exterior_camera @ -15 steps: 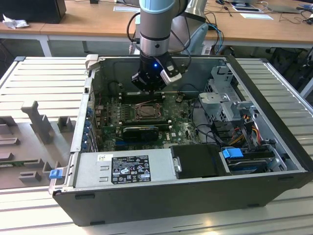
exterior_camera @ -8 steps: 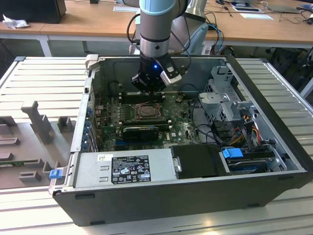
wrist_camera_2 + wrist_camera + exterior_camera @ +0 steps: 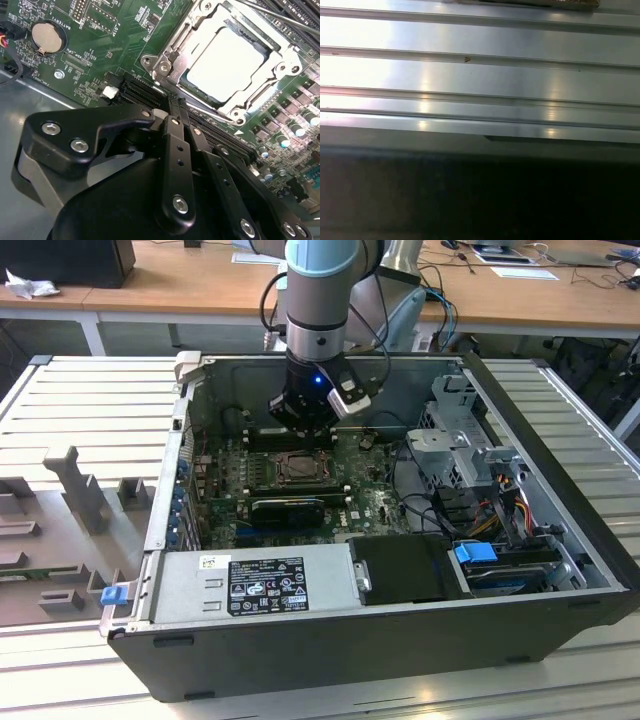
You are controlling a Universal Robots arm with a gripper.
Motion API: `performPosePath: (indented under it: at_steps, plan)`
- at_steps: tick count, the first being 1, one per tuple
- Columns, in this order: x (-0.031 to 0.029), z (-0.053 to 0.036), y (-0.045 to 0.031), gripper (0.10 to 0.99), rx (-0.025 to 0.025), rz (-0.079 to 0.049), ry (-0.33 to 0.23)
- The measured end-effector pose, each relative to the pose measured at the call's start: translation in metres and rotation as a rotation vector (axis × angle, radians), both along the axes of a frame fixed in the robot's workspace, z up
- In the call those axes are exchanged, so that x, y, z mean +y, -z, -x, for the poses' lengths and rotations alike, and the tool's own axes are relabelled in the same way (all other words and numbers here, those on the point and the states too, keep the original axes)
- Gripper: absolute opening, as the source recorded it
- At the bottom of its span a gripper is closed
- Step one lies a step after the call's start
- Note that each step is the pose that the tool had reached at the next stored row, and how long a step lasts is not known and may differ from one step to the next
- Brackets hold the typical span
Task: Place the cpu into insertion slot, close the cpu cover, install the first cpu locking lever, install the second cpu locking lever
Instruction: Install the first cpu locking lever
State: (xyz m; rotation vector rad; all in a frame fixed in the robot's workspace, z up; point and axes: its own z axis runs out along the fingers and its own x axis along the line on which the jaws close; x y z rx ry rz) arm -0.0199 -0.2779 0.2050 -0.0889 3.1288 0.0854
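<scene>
Inside the open computer case [image 3: 560, 530], the pale cpu [image 3: 225, 65] is seated under the cpu cover [image 3: 170, 62] (silver); the gripper [image 3: 175, 117] is closed, empty, beside black slots [image 3: 137, 90].

Exterior view: even room light is falling from above; the case [image 3: 560, 570] interior is sitting in soft shadow.
Second wrist view: glare is washing out the cpu [image 3: 226, 64]; the gripper [image 3: 175, 117] is showing sharp up close.
First wrist view: bright streaks are glaring on ribbed metal [image 3: 480, 75]; the other half is lying dark.
</scene>
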Motion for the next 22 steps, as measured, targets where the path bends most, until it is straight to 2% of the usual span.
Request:
performPosePath:
  at_steps: [3, 11, 22]
  plan:
    - [0.0000, -0.0002, 0.0006, 0.106, 0.0000, 0.001, 0.000]
    - [0.0000, -0.0002, 0.0013, 0.106, 0.0001, 0.016, 0.000]
    - [0.0000, -0.0003, 0.0005, 0.106, 0.0000, 0.019, 0.000]
